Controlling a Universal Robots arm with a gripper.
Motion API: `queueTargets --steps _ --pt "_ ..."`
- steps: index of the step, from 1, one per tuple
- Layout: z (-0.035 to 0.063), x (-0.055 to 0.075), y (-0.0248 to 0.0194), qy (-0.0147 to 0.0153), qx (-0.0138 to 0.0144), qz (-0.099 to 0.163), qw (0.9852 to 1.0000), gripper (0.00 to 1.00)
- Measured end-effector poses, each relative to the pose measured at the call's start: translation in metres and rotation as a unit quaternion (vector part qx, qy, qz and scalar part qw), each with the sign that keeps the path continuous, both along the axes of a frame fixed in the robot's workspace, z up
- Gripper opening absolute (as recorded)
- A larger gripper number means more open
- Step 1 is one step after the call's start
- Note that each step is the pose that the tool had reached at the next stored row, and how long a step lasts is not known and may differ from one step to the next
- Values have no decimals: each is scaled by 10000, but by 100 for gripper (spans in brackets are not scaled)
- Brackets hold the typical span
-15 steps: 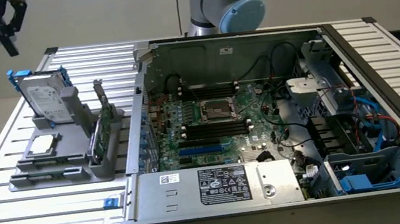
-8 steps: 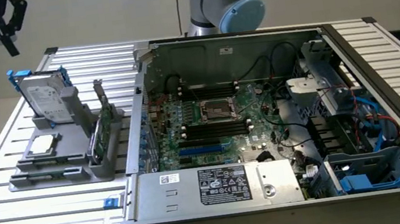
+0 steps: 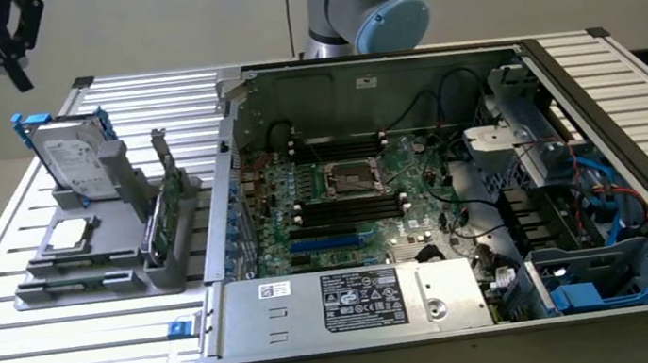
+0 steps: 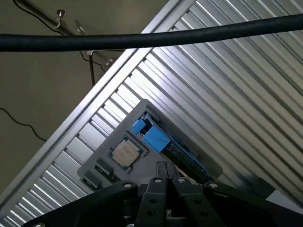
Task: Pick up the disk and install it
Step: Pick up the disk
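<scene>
The disk (image 3: 77, 159) stands on edge in a grey holder (image 3: 96, 271) at the exterior view's left, silver-grey with a white label and a blue carrier frame. In the wrist view I look down on the disk's blue carrier edge (image 4: 154, 137). My black gripper (image 3: 17, 77) hangs in the air well above the disk, a little toward the exterior view's left, touching nothing. Its fingers meet at a point, shut and empty. In the wrist view the gripper's fingertips overlap the holder (image 4: 94, 165).
A small square silver chip (image 3: 68, 233) (image 4: 125, 153) lies on the holder and a green circuit card (image 3: 163, 209) stands beside the disk. The open computer case (image 3: 427, 186) lies to the exterior view's right, with a blue drive bay (image 3: 592, 282). A black cable (image 4: 142, 40) crosses the wrist view.
</scene>
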State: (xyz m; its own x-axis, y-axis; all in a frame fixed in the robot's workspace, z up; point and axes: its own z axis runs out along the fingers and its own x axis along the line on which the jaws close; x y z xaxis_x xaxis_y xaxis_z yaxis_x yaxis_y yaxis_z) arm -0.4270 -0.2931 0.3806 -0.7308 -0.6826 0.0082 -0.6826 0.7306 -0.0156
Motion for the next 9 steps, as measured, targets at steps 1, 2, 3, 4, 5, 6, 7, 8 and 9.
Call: queueTargets --steps 1,2,3,4,5,6,7,8,9 --pt "-5 0 0 0 0 90 10000 11" --pt "-9 0 0 0 0 182 9998 11" --pt "-15 0 0 0 0 273 9996 11" --pt "-19 0 0 0 0 365 9993 11" --pt "-23 0 0 0 0 455 9990 11" --pt "-28 0 0 0 0 551 9985 11" --pt "-33 0 0 0 0 640 9979 11" --pt "-37 0 0 0 0 730 9973 11" --pt "-41 0 0 0 0 819 9966 11"
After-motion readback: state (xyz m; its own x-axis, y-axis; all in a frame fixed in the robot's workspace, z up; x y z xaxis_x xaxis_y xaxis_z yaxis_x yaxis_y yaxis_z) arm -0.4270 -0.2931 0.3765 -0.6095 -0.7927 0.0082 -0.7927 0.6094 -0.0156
